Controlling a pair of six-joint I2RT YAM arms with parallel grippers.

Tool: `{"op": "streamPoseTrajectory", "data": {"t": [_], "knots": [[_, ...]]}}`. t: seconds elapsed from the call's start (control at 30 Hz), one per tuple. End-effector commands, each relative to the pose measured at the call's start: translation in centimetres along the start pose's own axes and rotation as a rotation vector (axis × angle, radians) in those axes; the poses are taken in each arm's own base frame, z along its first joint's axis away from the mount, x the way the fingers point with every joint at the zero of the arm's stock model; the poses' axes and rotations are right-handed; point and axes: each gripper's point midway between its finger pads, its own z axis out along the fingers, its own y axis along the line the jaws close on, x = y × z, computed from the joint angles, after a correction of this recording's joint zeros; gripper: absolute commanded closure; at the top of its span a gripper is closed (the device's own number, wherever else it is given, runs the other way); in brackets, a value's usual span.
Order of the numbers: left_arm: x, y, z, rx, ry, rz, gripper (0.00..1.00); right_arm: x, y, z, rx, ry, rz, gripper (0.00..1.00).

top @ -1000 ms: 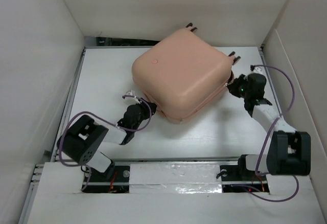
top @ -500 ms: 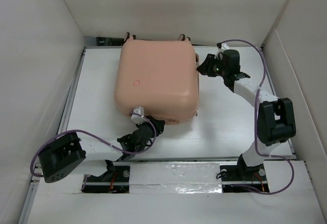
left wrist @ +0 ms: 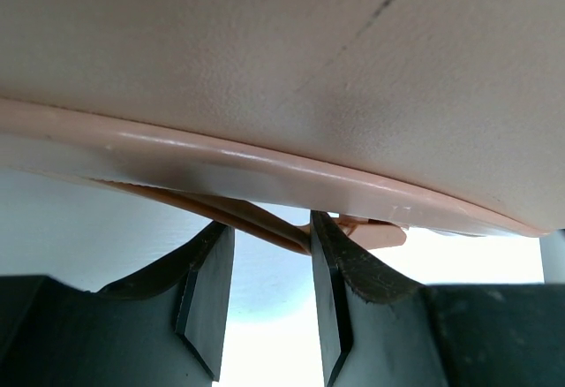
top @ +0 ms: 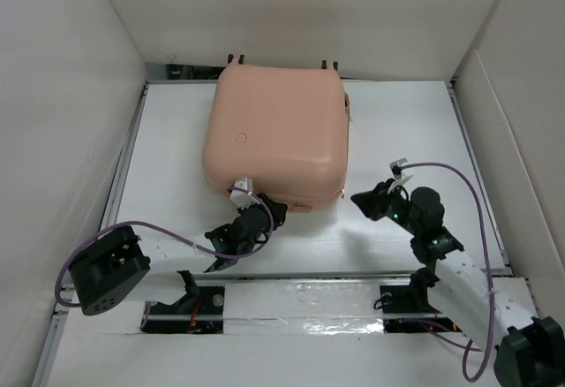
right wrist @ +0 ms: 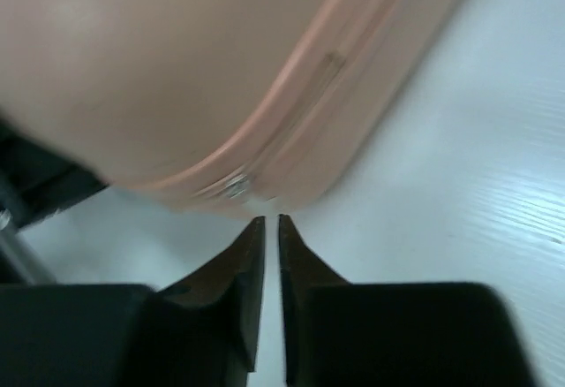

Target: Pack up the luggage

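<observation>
The luggage [top: 274, 135] lies closed at centre frame. Left fingers [left wrist: 207, 290] stand parted astride its pink carry handle [left wrist: 265, 219]; right fingers [right wrist: 247, 281] are nearly closed, empty.

The luggage [top: 274, 135] has been turned from diagonal to square. The right gripper [top: 359, 201] has been drawn back from its far right side to near its near right corner. The left gripper [top: 267, 209] has stayed at its near edge.
</observation>
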Motion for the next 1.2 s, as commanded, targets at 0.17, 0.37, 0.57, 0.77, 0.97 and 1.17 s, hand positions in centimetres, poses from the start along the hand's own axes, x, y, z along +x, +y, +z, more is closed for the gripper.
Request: {"op": "streamPoseTrajectory", "data": {"t": [0.17,0.37,0.57,0.77,0.97,1.17], "knots": [[-1.7,-7.5,-0.7,0.255,0.009,0.039,1.00,-0.2,3.8,-0.4,-0.113,-0.105,-0.097,0.57],[-1.9,-7.2,-0.8,0.254,0.007,0.031,1.00,-1.3,2.6,2.7,-0.025,-0.059,-0.175,0.55],[-1.7,-7.2,-0.9,0.260,0.014,0.034,1.00,-2.4,2.1,3.9,0.016,-0.063,-0.217,0.57],[-1.8,-7.1,-0.7,0.258,0.013,0.032,1.00,-2.0,1.9,5.2,0.002,-0.041,-0.215,0.63],[-2.1,-7.3,-0.6,0.266,0.005,0.025,1.00,-0.9,2.1,5.5,-0.034,-0.036,-0.195,0.82],[-2.9,-8.6,-0.4,0.294,-0.017,0.027,1.00,-0.1,2.2,5.4,-0.021,-0.010,-0.168,1.00]]}}
